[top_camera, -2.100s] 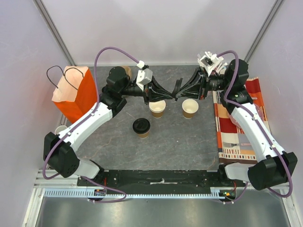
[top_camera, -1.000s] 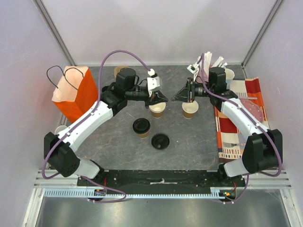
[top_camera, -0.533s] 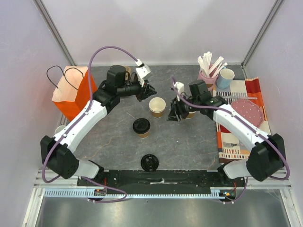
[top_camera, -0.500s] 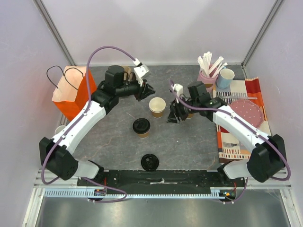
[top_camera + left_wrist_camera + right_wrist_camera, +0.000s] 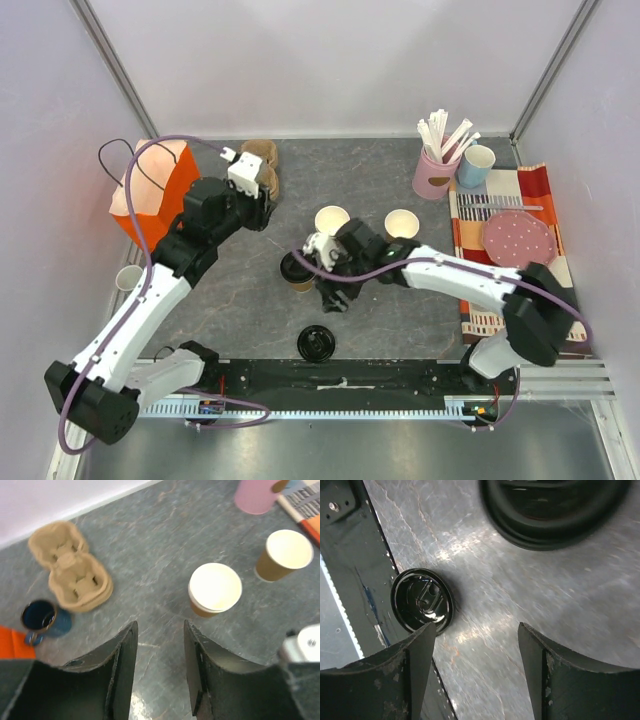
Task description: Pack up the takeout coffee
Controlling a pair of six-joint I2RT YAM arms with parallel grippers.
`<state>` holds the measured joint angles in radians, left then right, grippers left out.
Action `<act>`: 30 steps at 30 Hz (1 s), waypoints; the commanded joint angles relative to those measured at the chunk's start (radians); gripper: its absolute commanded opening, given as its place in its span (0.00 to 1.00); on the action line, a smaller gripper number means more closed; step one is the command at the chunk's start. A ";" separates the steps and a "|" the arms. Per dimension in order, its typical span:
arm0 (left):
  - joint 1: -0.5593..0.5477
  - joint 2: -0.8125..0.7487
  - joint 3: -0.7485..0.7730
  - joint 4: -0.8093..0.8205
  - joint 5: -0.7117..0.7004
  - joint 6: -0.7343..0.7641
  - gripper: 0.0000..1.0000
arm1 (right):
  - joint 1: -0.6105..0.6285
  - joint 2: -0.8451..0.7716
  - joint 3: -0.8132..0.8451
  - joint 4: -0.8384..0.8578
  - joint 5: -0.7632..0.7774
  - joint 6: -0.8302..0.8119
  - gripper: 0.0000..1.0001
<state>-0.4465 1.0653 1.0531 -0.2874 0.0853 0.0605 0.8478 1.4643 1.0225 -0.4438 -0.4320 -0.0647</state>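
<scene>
Two open brown paper cups (image 5: 332, 220) (image 5: 402, 224) stand mid-table, cream inside; in the left wrist view they are the nearer cup (image 5: 215, 589) and the farther cup (image 5: 285, 552). A third brown cup with a black lid (image 5: 295, 270) stands in front of them, seen blurred as the lidded cup (image 5: 555, 510). A loose black lid (image 5: 315, 343) (image 5: 422, 600) lies upside down at the table's front edge. My right gripper (image 5: 336, 296) (image 5: 476, 630) hovers open just right of the lidded cup, empty. My left gripper (image 5: 264, 212) (image 5: 160, 632) is open and empty, left of the open cups.
A cardboard cup carrier (image 5: 262, 165) (image 5: 70, 572) and a dark blue mug (image 5: 42, 617) sit at the back left beside an orange paper bag (image 5: 160, 195). A pink holder with stirrers (image 5: 432, 178), a light blue cup (image 5: 478, 165) and a pink plate (image 5: 517, 238) on a striped cloth are at the right.
Both grippers opened and left the open cups: left drew back left toward the carrier, right swung down beside the lidded cup. The loose lid ended at the front edge.
</scene>
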 commanded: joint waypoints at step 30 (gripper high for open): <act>0.019 -0.157 -0.133 0.039 0.198 -0.027 0.38 | 0.191 0.021 0.048 -0.010 0.214 0.011 0.00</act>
<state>-0.4313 0.8902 0.8886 -0.2901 0.0643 0.0025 1.0889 1.6527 1.0027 -0.4095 -0.2348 -0.0536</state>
